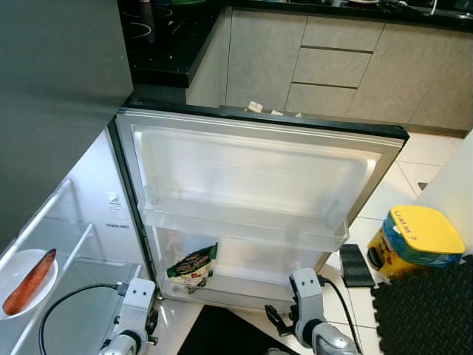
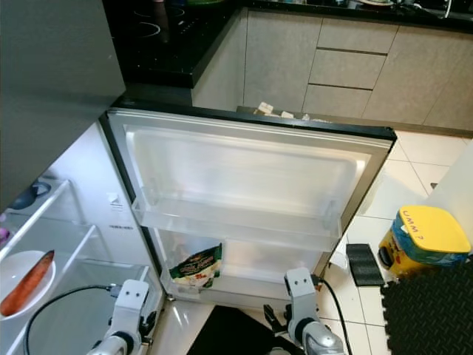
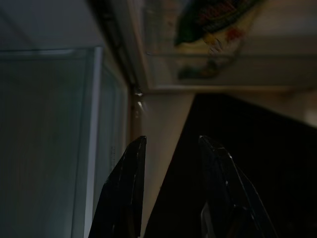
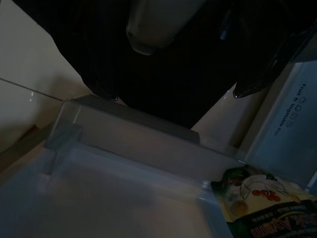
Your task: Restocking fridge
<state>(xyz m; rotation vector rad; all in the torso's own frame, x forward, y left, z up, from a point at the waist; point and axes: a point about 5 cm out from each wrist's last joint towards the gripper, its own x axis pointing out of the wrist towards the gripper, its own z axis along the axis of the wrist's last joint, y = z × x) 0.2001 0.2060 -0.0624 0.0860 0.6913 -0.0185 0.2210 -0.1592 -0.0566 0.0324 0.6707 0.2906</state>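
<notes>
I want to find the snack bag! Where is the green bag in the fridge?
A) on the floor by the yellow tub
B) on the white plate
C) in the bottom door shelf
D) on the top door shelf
C: the green bag stands in the bottom door shelf, below the upper door shelf; the white plate holds a carrot.

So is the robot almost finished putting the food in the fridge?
Partly, it seems. The fridge door is open, a green printed food packet sits in its lower door shelf, and an orange carrot lies on a white plate inside. Both grippers hang low holding nothing. The upper clear door shelf has nothing in it yet.
</notes>
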